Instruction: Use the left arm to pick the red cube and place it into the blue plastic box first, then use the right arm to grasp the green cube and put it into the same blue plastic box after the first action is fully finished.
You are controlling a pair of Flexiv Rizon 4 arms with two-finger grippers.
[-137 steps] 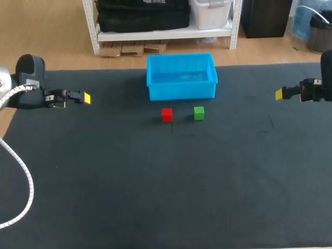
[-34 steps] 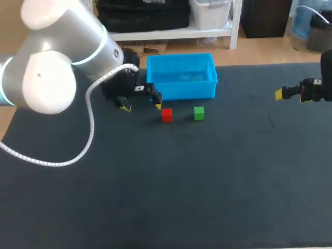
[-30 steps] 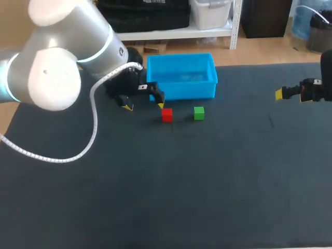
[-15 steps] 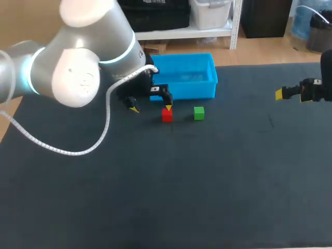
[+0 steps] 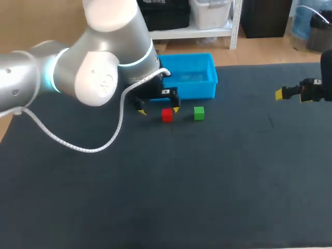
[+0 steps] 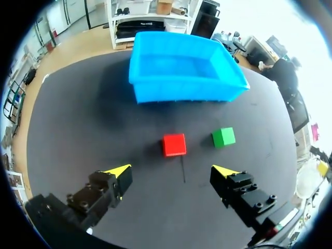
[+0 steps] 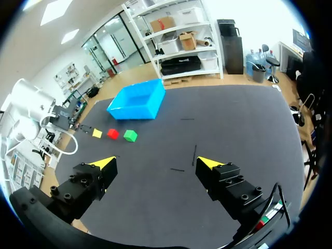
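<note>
Left gripper (image 6: 171,171): fingers spread wide, holding nothing, above the mat.
Red cube (image 6: 174,144): just ahead of the gap, near the blue box (image 6: 181,89).
Approach: centre over it, drop straight, close on opposite faces.
Risk: green cube (image 6: 223,137) sits close beside it, so keep that finger clear.
Right gripper (image 7: 156,163): fingers apart, empty, well away.

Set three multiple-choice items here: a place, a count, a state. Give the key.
1. Red cube is: A in the box; B on the table in front of the box; C at the table's near edge.
2. Cubes on the table: A one; B two; C three.
3. Left gripper: A open; B shut on the red cube; C shut on the box.
Key: B, it lies outside the box; B, red and green cube; A, its fingers touch nothing.
</note>
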